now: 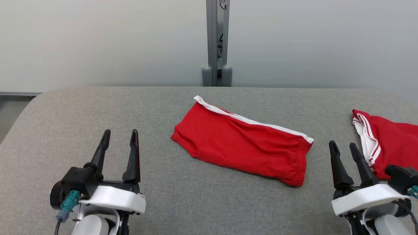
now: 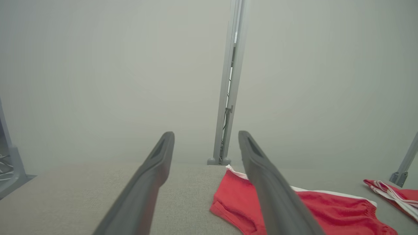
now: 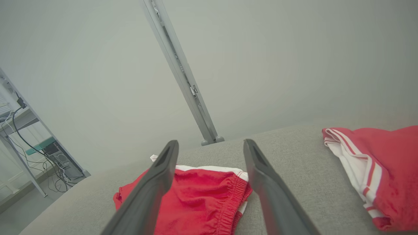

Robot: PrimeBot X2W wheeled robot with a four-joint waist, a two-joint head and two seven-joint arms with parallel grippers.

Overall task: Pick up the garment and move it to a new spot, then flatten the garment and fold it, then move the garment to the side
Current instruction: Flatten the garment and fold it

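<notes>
A red garment (image 1: 243, 143) with a white side stripe, a pair of shorts, lies folded flat in the middle of the grey table (image 1: 183, 202), slanting from back left to front right. My left gripper (image 1: 119, 135) hovers open at the front left, well clear of the shorts. At the front right my right gripper (image 1: 343, 147) is open too, just right of the elastic waistband end. The left wrist view shows the garment (image 2: 326, 209) beyond the right finger. In the right wrist view the garment (image 3: 199, 199) lies between and below the fingers.
A second red garment (image 1: 388, 143) with red-and-white striped trim lies at the table's right edge, beside my right gripper, also seen as the striped garment (image 3: 375, 166). A grey post (image 1: 217, 42) stands behind the table against a pale wall.
</notes>
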